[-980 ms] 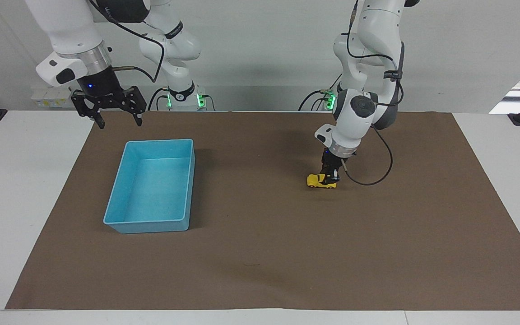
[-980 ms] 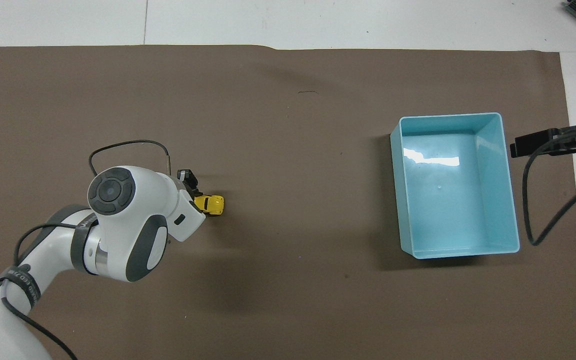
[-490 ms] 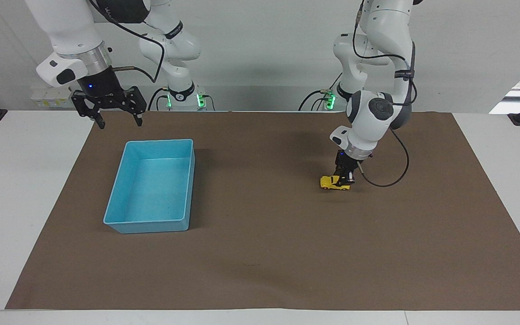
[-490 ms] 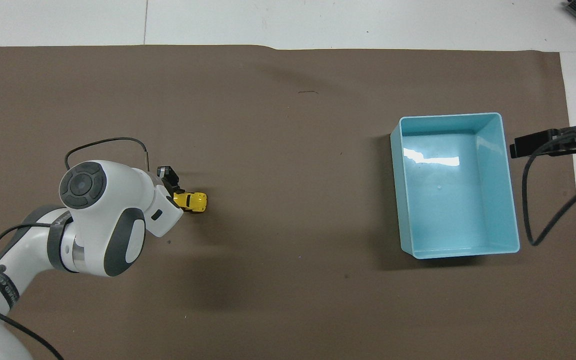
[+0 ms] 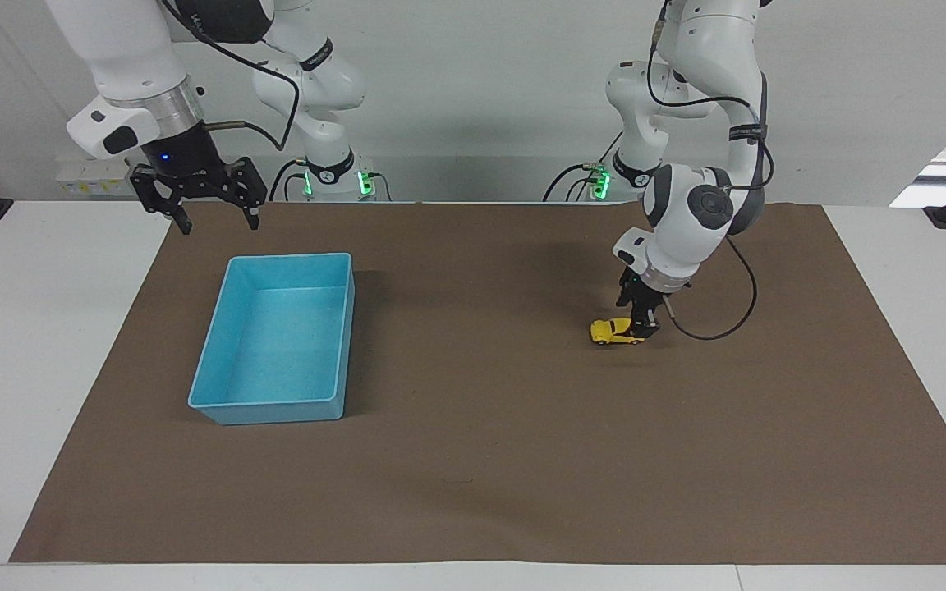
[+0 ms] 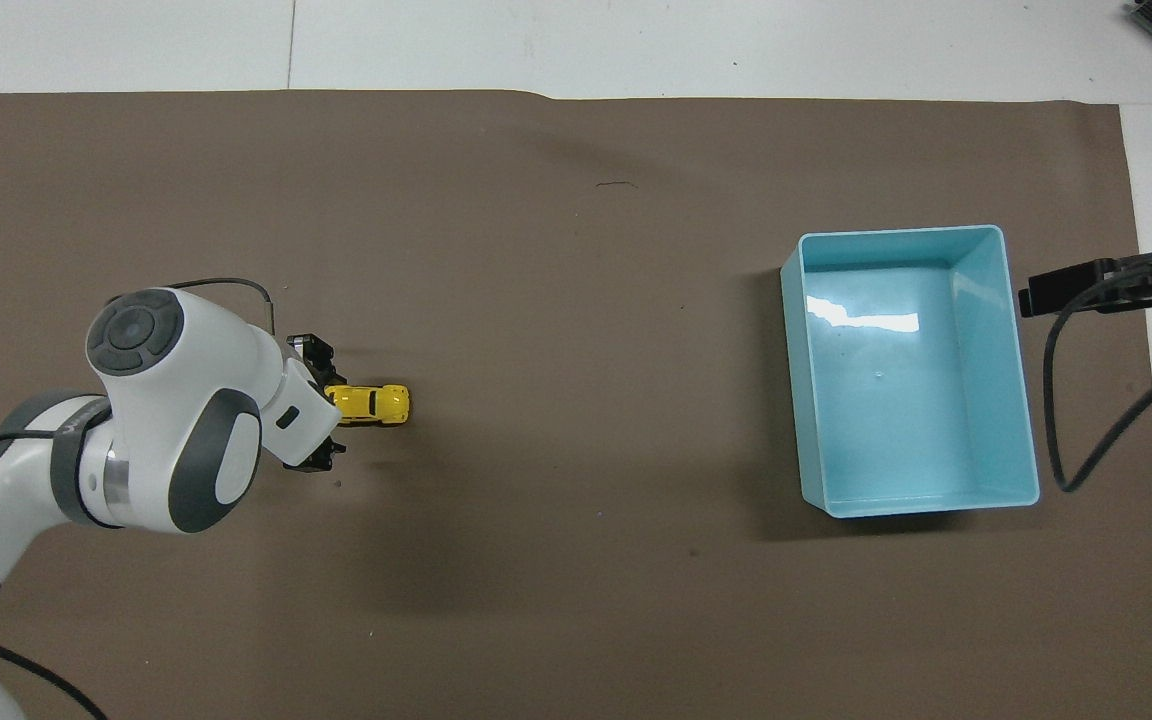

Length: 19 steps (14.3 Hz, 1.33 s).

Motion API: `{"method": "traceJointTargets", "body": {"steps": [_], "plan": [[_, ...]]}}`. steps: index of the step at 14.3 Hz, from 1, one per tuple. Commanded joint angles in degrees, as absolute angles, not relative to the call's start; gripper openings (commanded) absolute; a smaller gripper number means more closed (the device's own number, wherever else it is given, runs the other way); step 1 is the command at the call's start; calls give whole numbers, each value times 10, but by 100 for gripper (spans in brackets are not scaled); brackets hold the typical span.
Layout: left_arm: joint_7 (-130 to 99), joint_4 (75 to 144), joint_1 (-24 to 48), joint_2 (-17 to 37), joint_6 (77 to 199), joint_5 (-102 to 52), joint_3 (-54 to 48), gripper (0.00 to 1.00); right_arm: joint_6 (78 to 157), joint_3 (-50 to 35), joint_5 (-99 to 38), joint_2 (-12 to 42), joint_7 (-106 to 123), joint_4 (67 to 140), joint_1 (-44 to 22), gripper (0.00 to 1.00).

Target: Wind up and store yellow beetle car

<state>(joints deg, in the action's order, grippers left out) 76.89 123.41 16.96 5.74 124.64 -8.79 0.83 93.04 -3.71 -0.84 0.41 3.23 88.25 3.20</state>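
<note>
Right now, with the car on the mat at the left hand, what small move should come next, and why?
Probably lift the left hand clear of the car. Its fingers look spread at the car's rear end, the car sits on the mat, and the bin lies toward the right arm's end.

We cannot see the back end of the yellow beetle car (image 6: 372, 403) from above; the left gripper (image 6: 321, 415) covers it. The right gripper (image 6: 1071, 287) is cut off by the picture's edge there. The car's wheels look too small to make out.
</note>
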Motion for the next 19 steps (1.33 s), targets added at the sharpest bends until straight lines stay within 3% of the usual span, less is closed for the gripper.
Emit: {"method": "traceJointTargets", "body": {"steps": [1, 5, 12, 19], "plan": [[687, 1203, 151, 14, 1189, -92, 6, 100, 928, -38, -16, -11, 50, 896, 37, 100], [480, 1183, 132, -22, 1185, -91, 7, 100, 917, -38, -17, -11, 51, 896, 36, 100], [74, 1072, 112, -6, 1088, -38, 8, 100, 917, -37, -16, -12, 67, 896, 36, 100], [-38, 957, 57, -11, 928, -38, 9, 100, 925, -38, -16, -26, 120, 920, 34, 100]]}}
